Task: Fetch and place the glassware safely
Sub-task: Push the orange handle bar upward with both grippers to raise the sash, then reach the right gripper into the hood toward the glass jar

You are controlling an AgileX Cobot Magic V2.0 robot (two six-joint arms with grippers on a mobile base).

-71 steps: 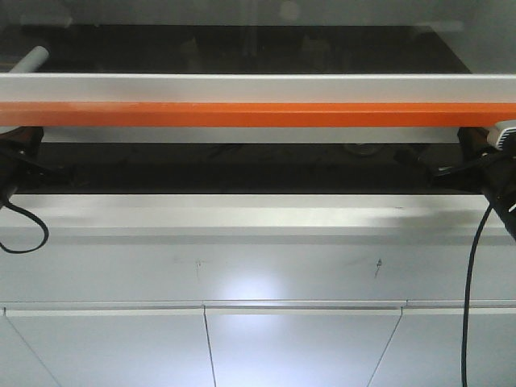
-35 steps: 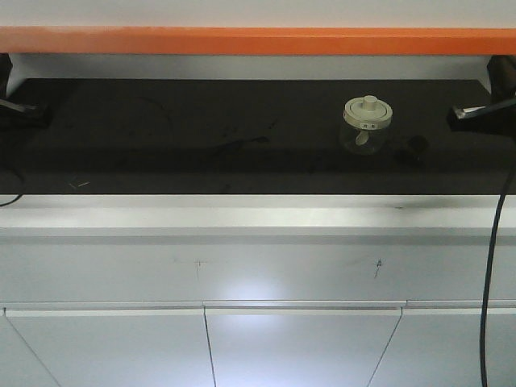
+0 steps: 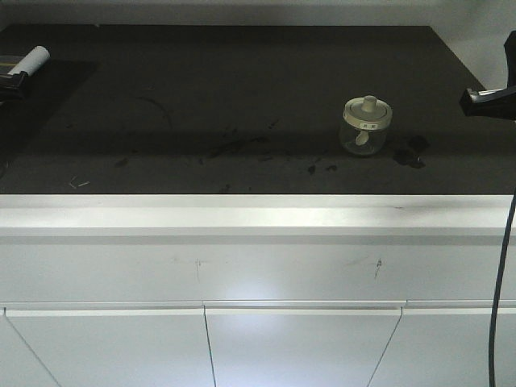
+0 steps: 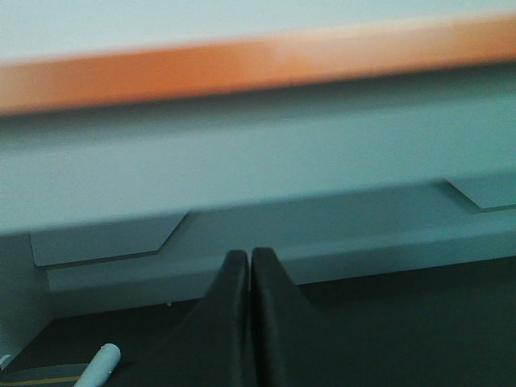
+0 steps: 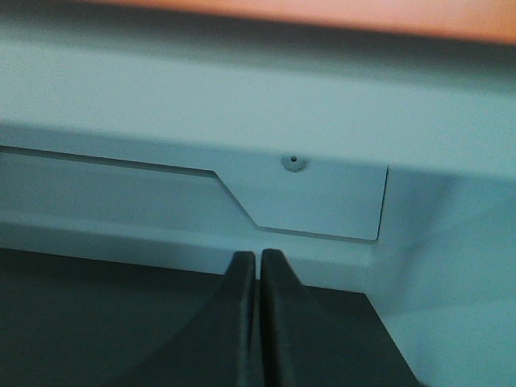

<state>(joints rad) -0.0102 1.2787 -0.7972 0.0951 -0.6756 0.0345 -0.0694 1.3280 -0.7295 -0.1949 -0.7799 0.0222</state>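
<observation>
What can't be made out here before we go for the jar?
- Jar contents: front view, too small; the pale shape inside is unidentifiable.
- Lid label: front view, too small to read.
- Right gripper: front view, cut off by the right edge.
- Wrist views: jar out of frame; the left one is blurred.

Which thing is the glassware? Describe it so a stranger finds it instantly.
Start at the wide black countertop above the white cabinet fronts. On its right half stands a small squat clear glass jar with a round cream-white knobbed lid. The rolled white paper sheet at the far left back corner is neither glass nor lidded.
</observation>
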